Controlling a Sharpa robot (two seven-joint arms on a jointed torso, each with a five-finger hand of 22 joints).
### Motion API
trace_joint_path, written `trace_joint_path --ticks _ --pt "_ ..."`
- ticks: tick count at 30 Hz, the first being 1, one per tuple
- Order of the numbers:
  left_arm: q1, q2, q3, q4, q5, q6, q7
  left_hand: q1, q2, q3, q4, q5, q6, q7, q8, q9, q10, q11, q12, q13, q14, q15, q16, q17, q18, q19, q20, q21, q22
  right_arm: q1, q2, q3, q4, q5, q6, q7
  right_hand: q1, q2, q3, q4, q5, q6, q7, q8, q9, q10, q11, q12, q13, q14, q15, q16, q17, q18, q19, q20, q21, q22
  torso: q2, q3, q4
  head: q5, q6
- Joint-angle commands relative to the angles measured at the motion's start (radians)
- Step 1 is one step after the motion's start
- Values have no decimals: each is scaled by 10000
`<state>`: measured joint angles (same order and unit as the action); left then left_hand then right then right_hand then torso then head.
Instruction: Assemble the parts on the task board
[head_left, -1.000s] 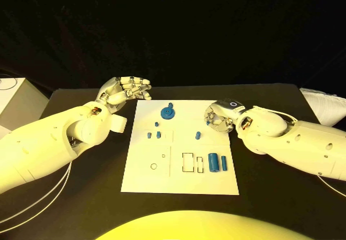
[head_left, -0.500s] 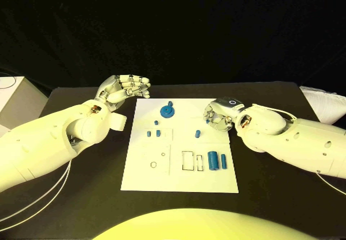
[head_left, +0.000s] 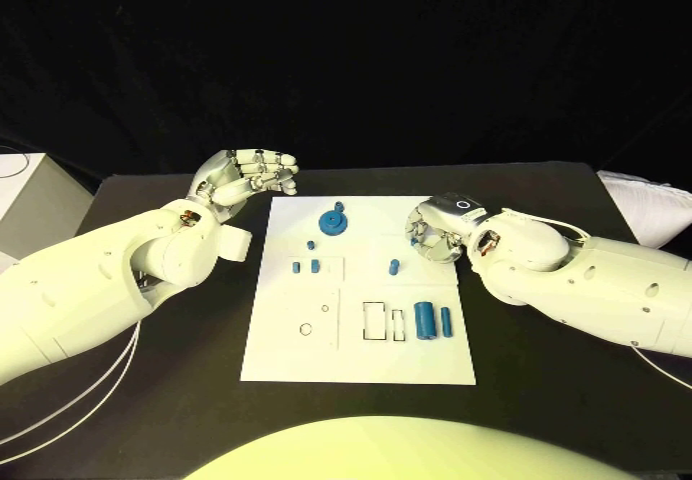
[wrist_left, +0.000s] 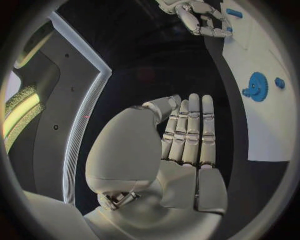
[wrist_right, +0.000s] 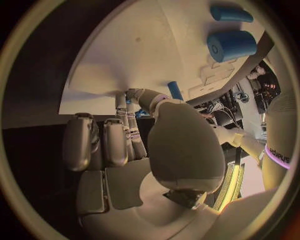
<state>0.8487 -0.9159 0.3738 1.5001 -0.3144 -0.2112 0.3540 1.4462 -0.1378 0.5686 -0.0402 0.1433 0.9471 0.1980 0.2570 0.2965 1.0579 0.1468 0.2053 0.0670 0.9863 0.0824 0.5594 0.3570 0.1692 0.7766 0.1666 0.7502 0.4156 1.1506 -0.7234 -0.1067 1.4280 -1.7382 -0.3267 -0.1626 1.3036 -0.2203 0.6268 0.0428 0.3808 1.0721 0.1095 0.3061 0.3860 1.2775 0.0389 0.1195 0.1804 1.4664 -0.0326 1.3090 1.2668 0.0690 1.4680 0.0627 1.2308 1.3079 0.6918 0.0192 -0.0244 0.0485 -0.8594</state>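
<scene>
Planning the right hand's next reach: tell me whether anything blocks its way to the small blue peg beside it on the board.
Nothing visible does. The right hand hovers over the task board's right edge, and only bare board lies between it and the small blue peg.

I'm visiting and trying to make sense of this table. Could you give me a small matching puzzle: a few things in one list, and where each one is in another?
Things:
1. blue gear
2. big blue cylinder
3. left hand
4. right hand

Places:
A. near the board's right edge, on the side toward the robot
B. over the board's right edge
C. at the far end of the white board
D. over the dark table, off the board's far left corner

Pairs: 1-C, 2-A, 3-D, 4-B
</scene>
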Motion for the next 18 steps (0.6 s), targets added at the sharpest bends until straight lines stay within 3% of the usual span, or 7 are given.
trace_joint_path --ticks 1,8,18 --pt "-1 33 8 2 -54 14 51 -65 8 8 -61 50 23 62 -61 -18 -50 8 -49 -8 -11 34 -41 9 -46 -101 5 62 15 -105 -14 -73 56 253 -221 102 -71 109 82 -14 241 19 -25 54 65 105 16 -49 47 514 -78 61 22 -72 385 -68 61 781 -2 8 -6 4 8" --pt "-1 42 8 -43 -58 24 55 -66 9 35 -94 59 20 62 -63 -23 -77 11 -56 -9 -33 37 -43 11 -42 -142 10 86 38 -98 -118 -49 172 526 -796 104 -66 222 240 -92 428 -13 -21 79 131 166 10 -105 62 517 -83 120 43 -85 393 -75 151 854 0 8 -13 15 4" --pt "-2 38 8 -133 -58 40 99 -186 -19 49 -106 65 -39 83 -89 -47 -180 43 -81 -12 -70 68 -30 24 -37 -223 47 131 85 -12 -395 54 561 877 -969 178 -85 214 264 -116 403 -35 -7 77 146 162 21 -131 64 508 -80 99 7 -90 395 -74 181 876 -11 5 -13 25 5"
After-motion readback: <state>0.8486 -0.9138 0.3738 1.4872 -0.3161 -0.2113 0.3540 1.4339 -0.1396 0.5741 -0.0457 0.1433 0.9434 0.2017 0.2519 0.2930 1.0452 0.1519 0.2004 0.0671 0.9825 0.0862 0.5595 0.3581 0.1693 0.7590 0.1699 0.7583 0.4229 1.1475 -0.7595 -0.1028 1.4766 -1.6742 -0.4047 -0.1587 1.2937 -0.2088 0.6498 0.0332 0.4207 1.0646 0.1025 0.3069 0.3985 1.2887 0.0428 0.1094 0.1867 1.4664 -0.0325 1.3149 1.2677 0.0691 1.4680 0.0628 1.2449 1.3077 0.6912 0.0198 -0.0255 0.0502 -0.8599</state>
